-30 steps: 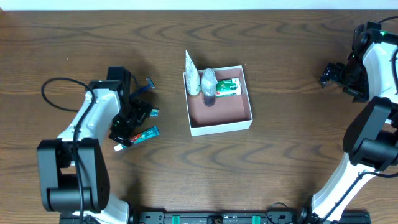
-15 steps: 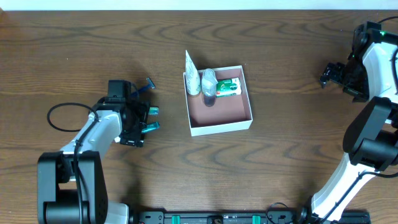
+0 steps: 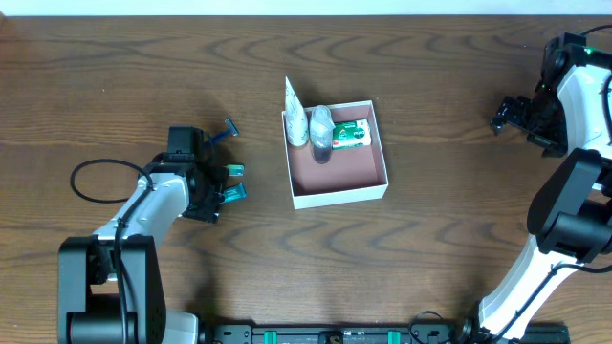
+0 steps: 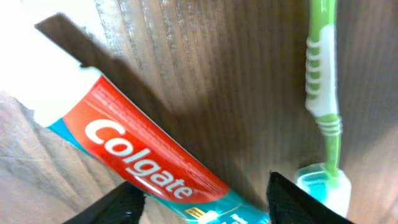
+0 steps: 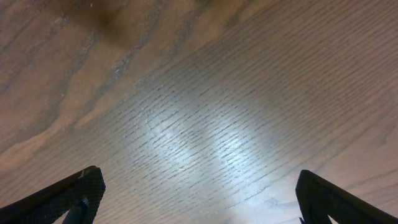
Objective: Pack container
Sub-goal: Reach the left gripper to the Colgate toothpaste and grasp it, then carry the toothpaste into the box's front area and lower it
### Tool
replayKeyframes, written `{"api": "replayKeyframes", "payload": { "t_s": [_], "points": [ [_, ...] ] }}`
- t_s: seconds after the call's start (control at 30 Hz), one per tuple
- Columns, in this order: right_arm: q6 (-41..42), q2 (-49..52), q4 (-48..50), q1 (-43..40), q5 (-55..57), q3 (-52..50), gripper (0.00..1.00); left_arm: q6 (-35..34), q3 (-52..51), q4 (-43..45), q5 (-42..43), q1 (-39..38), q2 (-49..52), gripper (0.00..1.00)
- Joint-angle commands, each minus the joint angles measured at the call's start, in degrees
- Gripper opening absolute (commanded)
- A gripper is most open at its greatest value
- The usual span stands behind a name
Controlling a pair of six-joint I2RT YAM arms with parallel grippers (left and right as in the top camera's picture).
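Closing around the teal tail end of a red Colgate toothpaste tube (image 4: 143, 155), the left gripper (image 3: 222, 191) sits over the table (image 3: 449, 239) well to the left of the container (image 3: 340, 172). In the left wrist view its two dark fingertips (image 4: 124, 202) close in from either side of the tube. The tube's white cap end points away toward the upper left, and a dark shadow falls on the wood beside the tube, which still lies on the table. Just to the right of the tube in that view lies a green toothbrush (image 4: 323, 81), its white and teal end close to the right fingertip; whether they touch cannot be told. A blue razor (image 3: 226, 128) lies on the table a little beyond the left gripper, on the far side.

The container stands near the middle of the table, slightly toward the far side, its white walls upright and its pinkish-brown floor mostly bare. Along its far wall are three items: a white tube (image 3: 296, 119) leaning in the far-left corner and poking above the rim, a clear bottle (image 3: 322, 132) just beside it, and a green packet (image 3: 351, 134) to the right of that.

The right gripper (image 3: 505, 113) hangs at the far right, well apart from the container, its fingers spread wide over bare wood and holding nothing.
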Motion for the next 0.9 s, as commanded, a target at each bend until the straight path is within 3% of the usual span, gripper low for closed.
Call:
{"api": "replayKeyframes", "payload": {
  "t_s": [0.0,0.23,0.37,0.6,0.87],
  "points": [
    [0.59,0.00,-0.02,-0.20,0.59,0.15,0.99,3.19,-6.05,-2.14,-6.01,0.61,6.38,0.54],
    [0.61,0.00,-0.02,-0.20,0.59,0.17,0.99,4.76,-6.03,-3.91,-5.86,0.61,6.38,0.22],
    [0.61,0.00,-0.02,-0.20,0.59,0.15,0.99,5.44,-6.03,-6.32,-5.84,0.61,6.38,0.21],
    [0.61,0.00,-0.02,-0.22,0.59,0.15,0.99,16.24,-3.85,-5.99,-5.49,0.61,6.27,0.21],
    [0.61,0.00,-0.02,-0.20,0.59,0.15,0.99,39.43,5.38,-7.69,4.52,0.59,2.08,0.21]
  ]
}}
